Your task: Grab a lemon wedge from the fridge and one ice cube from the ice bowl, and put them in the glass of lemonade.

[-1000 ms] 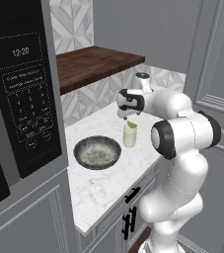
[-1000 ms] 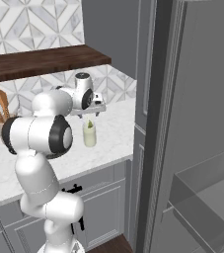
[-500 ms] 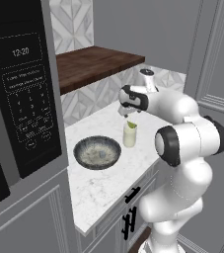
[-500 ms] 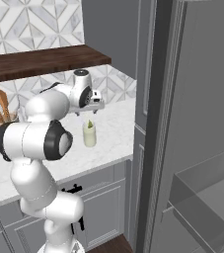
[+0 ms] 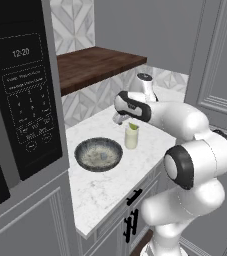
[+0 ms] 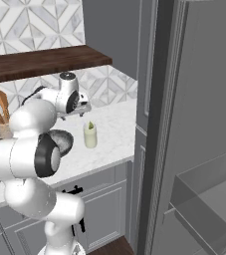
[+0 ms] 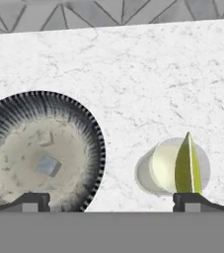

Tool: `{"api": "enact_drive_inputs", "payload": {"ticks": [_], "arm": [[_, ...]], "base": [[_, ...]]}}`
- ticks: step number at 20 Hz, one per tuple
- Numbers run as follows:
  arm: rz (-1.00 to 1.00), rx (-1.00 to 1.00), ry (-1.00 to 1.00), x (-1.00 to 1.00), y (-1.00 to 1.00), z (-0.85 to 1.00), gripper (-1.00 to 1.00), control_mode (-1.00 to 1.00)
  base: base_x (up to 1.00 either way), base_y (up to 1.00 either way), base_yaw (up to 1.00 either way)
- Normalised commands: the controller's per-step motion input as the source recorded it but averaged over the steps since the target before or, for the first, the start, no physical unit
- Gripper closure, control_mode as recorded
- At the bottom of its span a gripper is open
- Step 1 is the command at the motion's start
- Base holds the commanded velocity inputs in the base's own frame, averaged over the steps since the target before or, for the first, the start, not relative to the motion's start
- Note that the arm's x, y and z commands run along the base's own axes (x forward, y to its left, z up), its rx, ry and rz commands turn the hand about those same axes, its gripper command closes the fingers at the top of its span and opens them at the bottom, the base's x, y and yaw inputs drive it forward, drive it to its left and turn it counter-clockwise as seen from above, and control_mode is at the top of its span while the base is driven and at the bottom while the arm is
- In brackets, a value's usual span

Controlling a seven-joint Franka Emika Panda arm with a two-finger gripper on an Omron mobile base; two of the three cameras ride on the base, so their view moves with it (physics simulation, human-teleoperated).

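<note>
The glass of lemonade [image 7: 158, 168] stands on the white marble counter [image 5: 105, 190], right of the ice bowl [image 7: 91, 143]. A yellow-green lemon wedge [image 7: 187, 165] stands upright in the glass, its tip above the rim. The dark speckled bowl [image 5: 99, 154] holds two small ice cubes [image 7: 48, 165]. My gripper [image 7: 111, 202] hangs open and empty above the counter, looking down between bowl and glass. One fingertip [image 7: 32, 201] is over the bowl's edge, the other over the glass. In the left base view the gripper [image 5: 119, 118] is just left of the glass [image 5: 131, 137]. The fridge [image 6: 199, 109] stands open at the right.
A black microwave [image 5: 20, 100] fills the left side. A dark wooden shelf [image 5: 100, 62] hangs over the back of the counter. A utensil holder [image 6: 2, 127] stands by the tiled wall. Grey cabinet doors with black handles [image 5: 131, 220] are below the counter edge.
The hand has shifted a little left, from over the glass toward the bowl, and the elbow has swung right. The jaws stay open. The wedge, glass and bowl have not moved.
</note>
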Motion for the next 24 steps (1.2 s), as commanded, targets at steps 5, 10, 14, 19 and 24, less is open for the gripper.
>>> {"api": "enact_drive_inputs", "payload": {"ticks": [5, 10, 14, 19, 24], "arm": [[0.31, -0.05, 0.11, -0.79, 0.24, -0.21, -1.0, -1.0], [0.08, -0.33, 0.35, -0.13, 0.62, 0.01, -1.0, -1.0], [0.0, -0.05, 0.15, 0.0, 0.05, -0.18, -1.0, -1.0], [-0.01, 0.13, 0.01, 0.0, 0.0, -0.36, -1.0, -1.0], [-0.04, 0.07, 0.0, 0.0, 0.23, -0.29, -1.0, -1.0]], "base": [[0.0, 0.0, 0.0], [0.0, 0.0, 0.0], [0.0, 0.0, 0.0], [0.0, 0.0, 0.0], [0.0, 0.0, 0.0]]}}
